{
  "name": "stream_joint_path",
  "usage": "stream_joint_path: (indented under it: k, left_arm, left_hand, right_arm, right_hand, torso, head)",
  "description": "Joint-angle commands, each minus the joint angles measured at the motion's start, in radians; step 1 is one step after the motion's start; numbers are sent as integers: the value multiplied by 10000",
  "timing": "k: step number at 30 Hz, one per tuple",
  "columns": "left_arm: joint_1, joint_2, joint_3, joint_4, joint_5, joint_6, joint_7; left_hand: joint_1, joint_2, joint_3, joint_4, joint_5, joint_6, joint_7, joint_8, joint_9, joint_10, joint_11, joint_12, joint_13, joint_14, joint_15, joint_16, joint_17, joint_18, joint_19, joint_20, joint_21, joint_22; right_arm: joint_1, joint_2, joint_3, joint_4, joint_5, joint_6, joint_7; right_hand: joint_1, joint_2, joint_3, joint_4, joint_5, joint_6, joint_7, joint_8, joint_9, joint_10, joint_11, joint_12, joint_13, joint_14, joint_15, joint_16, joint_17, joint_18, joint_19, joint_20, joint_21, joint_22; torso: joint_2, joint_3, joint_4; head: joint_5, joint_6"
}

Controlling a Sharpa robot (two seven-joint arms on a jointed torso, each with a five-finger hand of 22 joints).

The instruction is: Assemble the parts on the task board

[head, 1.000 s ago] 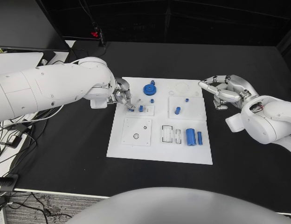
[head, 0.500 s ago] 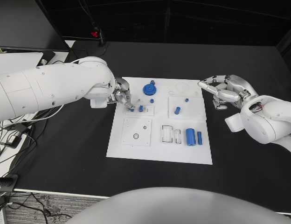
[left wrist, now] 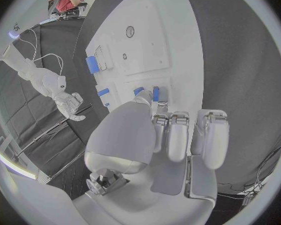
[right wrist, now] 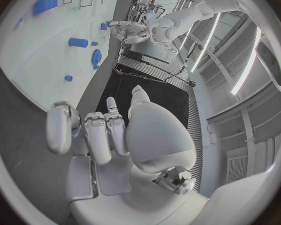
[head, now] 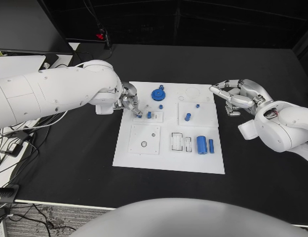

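Reaching in over the white board's (head: 170, 158) near-left top corner, the left hand (head: 130, 102) has its fingertips down by a small blue peg (head: 150, 115) standing in a square inset; fingers bunched close, and I cannot tell whether they actually pinch the peg or just touch beside it. In the left wrist view the left hand (left wrist: 172, 135) shows fingers curled forward, with the peg (left wrist: 156, 93) just past the fingertips and a second blue bit (left wrist: 138, 91) beside it.

Right hand (head: 238, 98) hovers off the board's right edge, above the black table (head: 68, 163), fingers spread and curved, holding nothing. Right wrist view: same hand (right wrist: 109, 135), nothing in it.

On the board: blue gear (head: 158, 95) with a knob near the top middle, a short blue cylinder (head: 187, 117) standing in the upper right square, a tiny blue stud (head: 197, 105) just above it. Lower right: a fat blue cylinder (head: 202, 144) lying beside a thinner blue rod (head: 211, 145), near two rectangular slots. Lower left square plate has a small hole.
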Motion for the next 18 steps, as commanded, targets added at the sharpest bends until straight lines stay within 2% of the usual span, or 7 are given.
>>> stream_joint_path:
  k: [1,18]
  left_arm:
    - [0,9,1,-11,-46,170,-77]
    - [-25,57,1,-25,-46,328,-114]
  left_hand:
    - [576,655,191,-105,30,245,-173,45,17,1170,-184,-32,1106,1079,-105,8,2635,-65,1042,-78,31,2634]
    - [557,655,217,-104,-3,244,-169,31,15,1170,-179,-32,1106,1079,-103,8,2635,-65,1042,-77,31,2634]
  right_arm:
    - [10,-3,4,28,-19,9,89]
    - [10,-13,4,36,-19,-2,100]
  right_hand:
    - [107,30,-52,12,63,-73,385,64,-16,1041,60,24,2626,1076,63,25,2635,166,-71,-3,-36,987]
    - [107,30,-52,12,63,-73,385,64,-16,1041,60,24,2626,1076,63,25,2635,166,-71,-3,-36,987]
  torso:
    - [-2,2,-2]
    - [8,3,3]
  head:
    - [5,-1]
    - [-28,-1]
